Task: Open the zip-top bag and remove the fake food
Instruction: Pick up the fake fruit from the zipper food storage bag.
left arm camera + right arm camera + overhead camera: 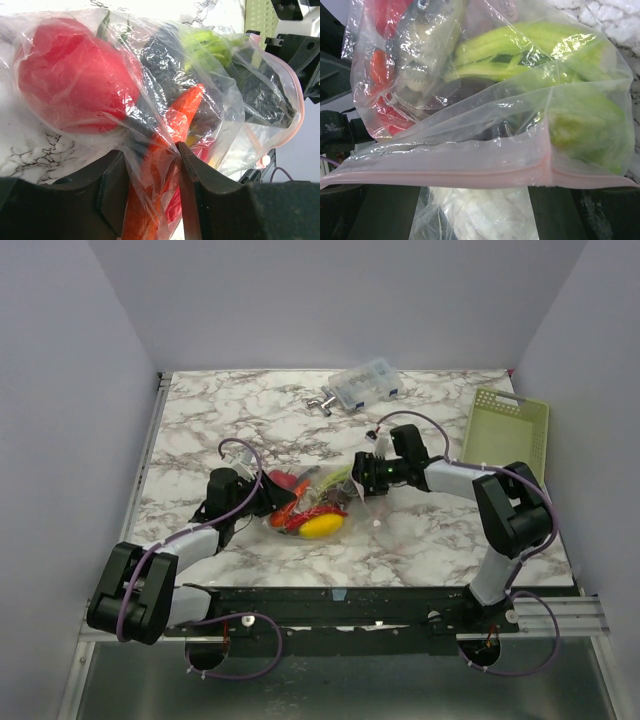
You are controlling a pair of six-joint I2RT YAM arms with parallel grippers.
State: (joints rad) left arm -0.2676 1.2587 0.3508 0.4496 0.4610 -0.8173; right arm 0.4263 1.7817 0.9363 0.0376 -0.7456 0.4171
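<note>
Our left gripper (150, 167) is clenched on the zip-top bag (227, 125): between its two dark fingers (112, 190) we see a fold of clear film and the lower end of the orange carrot (185, 107) inside it. The bag swells up and away from this grip. A big red piece (75, 80) presses against the plastic to the left, and a dark purple piece (165, 65) sits behind the carrot. Our right gripper (475, 205) meets the bag from the opposite end with its jaws spread wide. The pink zipper strip (445, 176) runs straight across just beyond them, and a loose flap of film hangs into the gap without being pinched. The fingertips themselves are hidden behind the strip and the film. Behind the strip lies the pale green stalk (530, 45), ribbed and glossy, with red bits at the far left. Creases and glare blur the rest of the fake food (305, 510), so we cannot make out each piece. From above, the bag rests on the marble-patterned table (230, 420) between the two grippers, with the yellow lemon (320, 527) at its near side. Well beyond lie a small clear box (365, 383) and a metal fitting (322, 402), and a slotted light green basket (510, 425) sits at the table's right edge.
</note>
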